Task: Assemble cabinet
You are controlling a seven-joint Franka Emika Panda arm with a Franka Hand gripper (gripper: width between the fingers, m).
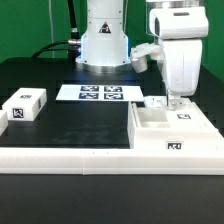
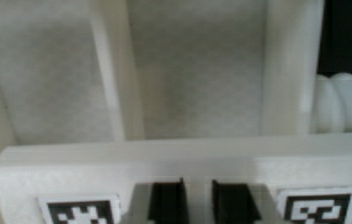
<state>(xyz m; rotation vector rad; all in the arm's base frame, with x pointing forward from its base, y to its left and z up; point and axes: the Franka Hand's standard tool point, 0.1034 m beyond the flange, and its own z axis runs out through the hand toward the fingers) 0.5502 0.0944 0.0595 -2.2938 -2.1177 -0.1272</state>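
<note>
The cabinet [image 1: 170, 128] is a large white box with open compartments and tags on its front, standing at the exterior view's right. My gripper [image 1: 174, 99] reaches straight down onto the tagged panel beside its open compartments. In the wrist view the two dark fingers [image 2: 164, 205] stand close together with a thin strip of white between them, on a tagged white face of the cabinet [image 2: 84, 170], so my gripper [image 2: 194, 205] looks shut on that panel. Beyond it are the inner compartments and dividers. A small tagged white drawer block [image 1: 25, 105] lies apart at the exterior view's left.
The marker board [image 1: 95, 93] lies flat in front of the robot base [image 1: 105, 40]. A long white border rail [image 1: 90, 156] runs across the table. A white ribbed rounded part [image 2: 345, 105] shows beside the cabinet in the wrist view.
</note>
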